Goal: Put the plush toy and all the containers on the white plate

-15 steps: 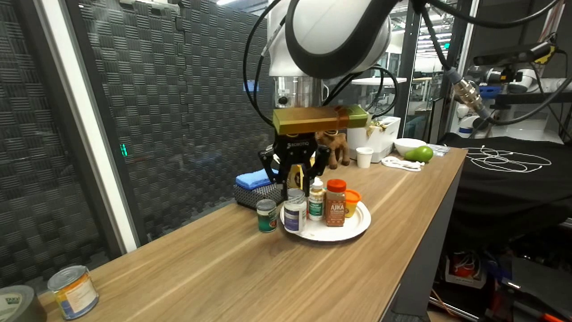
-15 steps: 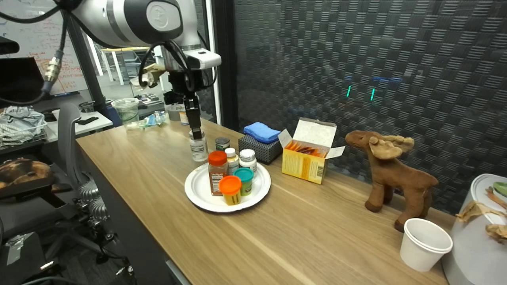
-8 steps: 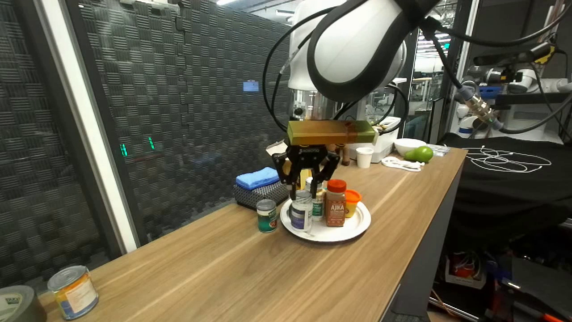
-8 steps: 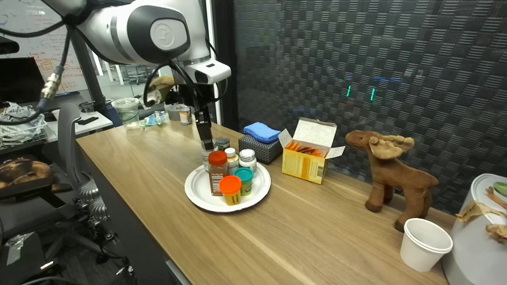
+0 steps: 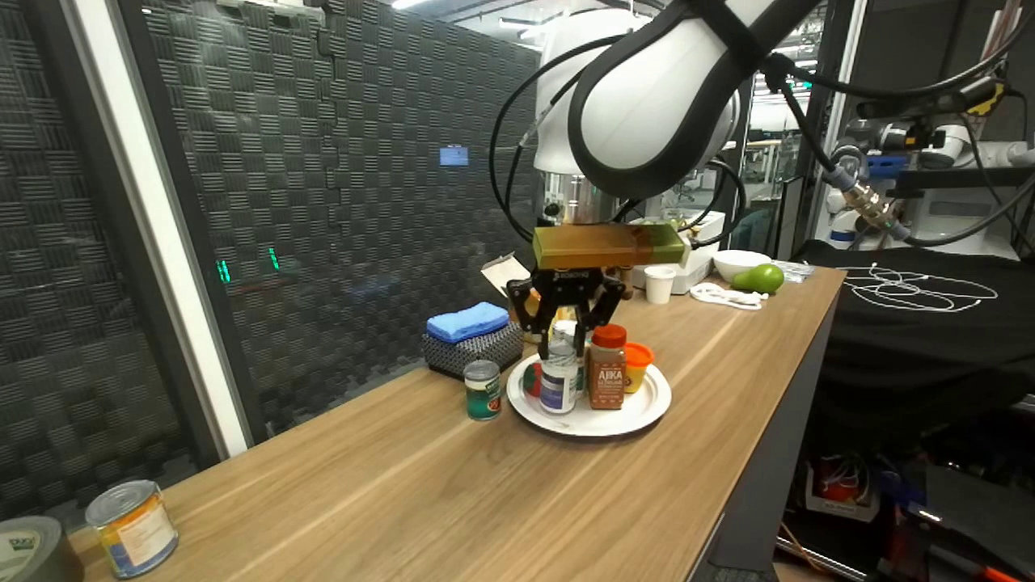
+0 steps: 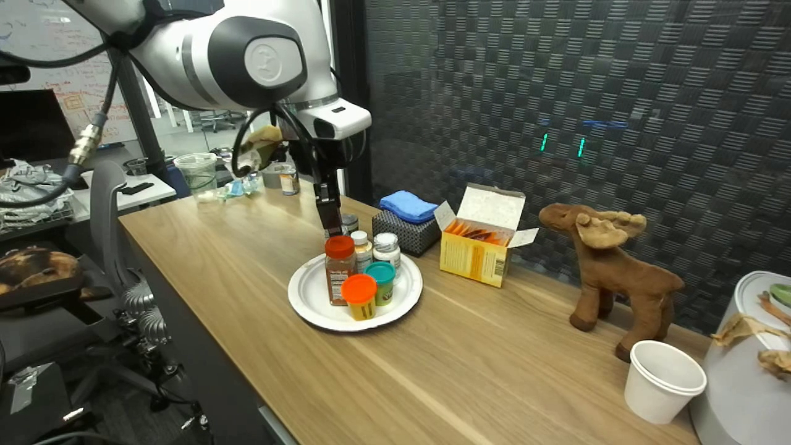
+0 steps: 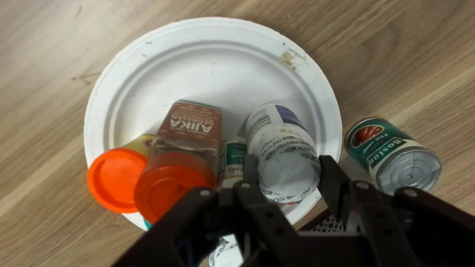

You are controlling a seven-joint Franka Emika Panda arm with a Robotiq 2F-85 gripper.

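Observation:
My gripper (image 7: 289, 168) is shut on a white bottle (image 7: 285, 163) with a silvery sealed top. It holds the bottle upright at the white plate (image 5: 647, 408); whether its base touches the plate I cannot tell. On the plate stand the red-lidded jar (image 6: 339, 275), an orange-lidded tub (image 6: 360, 300), a teal-lidded tub (image 6: 381, 281), a small white-capped bottle (image 6: 362, 250) and another white bottle (image 6: 387, 247). A green soup can (image 5: 483, 392) stands on the table beside the plate. The brown plush moose (image 6: 624, 278) stands on the table, away from the plate.
A dark patterned box (image 6: 408, 238) with a blue cloth (image 6: 408, 206) and an open yellow box (image 6: 473, 259) stand behind the plate. White cups (image 6: 661, 377) are near the moose. A yellow-labelled can (image 5: 133, 529) and a tape roll (image 5: 36, 550) are at the far end.
My gripper has carried the white bottle inward from the plate's edge and lowered it, close to the red-lidded jar. The other objects have not moved.

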